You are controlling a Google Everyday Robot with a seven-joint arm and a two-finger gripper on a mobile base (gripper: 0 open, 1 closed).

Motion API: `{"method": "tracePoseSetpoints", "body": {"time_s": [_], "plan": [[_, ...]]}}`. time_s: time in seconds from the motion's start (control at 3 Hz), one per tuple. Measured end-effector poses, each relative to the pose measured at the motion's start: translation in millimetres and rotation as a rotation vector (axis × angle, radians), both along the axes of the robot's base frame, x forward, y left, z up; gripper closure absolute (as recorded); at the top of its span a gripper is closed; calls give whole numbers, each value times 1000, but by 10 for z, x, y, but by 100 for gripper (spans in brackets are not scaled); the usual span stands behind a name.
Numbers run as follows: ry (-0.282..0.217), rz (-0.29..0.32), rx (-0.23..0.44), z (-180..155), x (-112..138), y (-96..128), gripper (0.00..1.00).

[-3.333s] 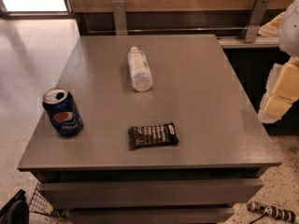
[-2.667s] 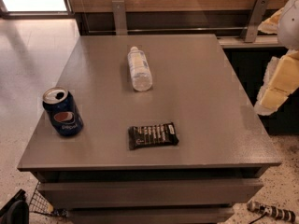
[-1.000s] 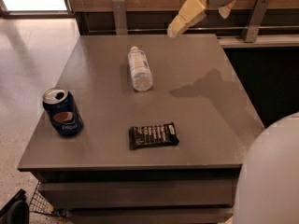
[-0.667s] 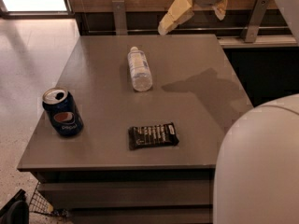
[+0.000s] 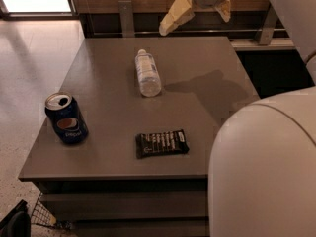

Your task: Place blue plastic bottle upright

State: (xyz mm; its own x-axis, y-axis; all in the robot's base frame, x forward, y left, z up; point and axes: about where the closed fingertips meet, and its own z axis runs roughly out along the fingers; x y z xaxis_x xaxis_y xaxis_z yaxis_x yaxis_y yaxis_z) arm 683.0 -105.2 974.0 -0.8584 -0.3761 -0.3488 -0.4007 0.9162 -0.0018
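Gripper high over the far edge of the table, fingers spread wide, nothing between them, well apart from everything below. Bottle flat on its side mid-table toward the back, cap pointing at the far edge. Opened can upright near the front-left corner, dark snack bar flat near the front edge, white arm casing filling lower right.

Item: blue plastic bottle, small, clear, faintly bluish, with a pale label and white cap. It is lying on its side (not upright) on the far middle of the grey table, cap pointing toward the far edge. The gripper is hovering beyond it, fingers spread, touching nothing.
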Motion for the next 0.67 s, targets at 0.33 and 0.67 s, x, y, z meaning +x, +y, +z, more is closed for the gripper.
{"method": "tracePoseSetpoints", "body": {"time_s": [0.33, 0.67], "plan": [[28, -54, -28, -132, 192, 168, 0], [90, -110, -69, -380, 344, 446, 0]]}}
